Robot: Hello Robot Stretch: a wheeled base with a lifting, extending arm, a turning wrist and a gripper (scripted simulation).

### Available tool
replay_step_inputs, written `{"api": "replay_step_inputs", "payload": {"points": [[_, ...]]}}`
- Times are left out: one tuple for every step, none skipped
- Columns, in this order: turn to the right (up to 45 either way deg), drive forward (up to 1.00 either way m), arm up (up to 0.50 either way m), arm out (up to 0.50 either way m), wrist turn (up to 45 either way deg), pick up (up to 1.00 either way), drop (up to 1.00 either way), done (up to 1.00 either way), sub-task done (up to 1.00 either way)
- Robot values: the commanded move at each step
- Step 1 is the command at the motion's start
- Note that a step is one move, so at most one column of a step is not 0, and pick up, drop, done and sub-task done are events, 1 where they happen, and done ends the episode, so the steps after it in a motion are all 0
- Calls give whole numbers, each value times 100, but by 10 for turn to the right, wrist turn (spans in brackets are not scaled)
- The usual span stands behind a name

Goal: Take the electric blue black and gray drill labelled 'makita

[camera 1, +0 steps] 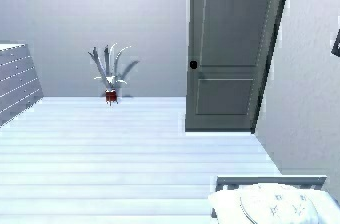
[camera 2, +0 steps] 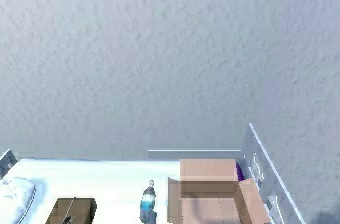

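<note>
Gripper state: cannot tell. Cardboard box (camera 2: 210, 172) cut by bottom edge; purple thing (camera 2: 240, 172) mostly hidden behind.

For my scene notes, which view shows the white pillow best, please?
The forward view: the white pillow lies broad at its bottom right. The arm side view catches a smaller part at its bottom left.

Spiky potted plant (camera 1: 111, 75) by the far wall, grey panelled door (camera 1: 226, 65), white pillow (camera 1: 273, 205), cardboard box (camera 2: 213, 190), small drill (camera 2: 148, 203) just beside it
</note>
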Motion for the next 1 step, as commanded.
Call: {"api": "replay_step_inputs", "payload": {"points": [[0,0,50,0,0,0,0,0,0]]}}
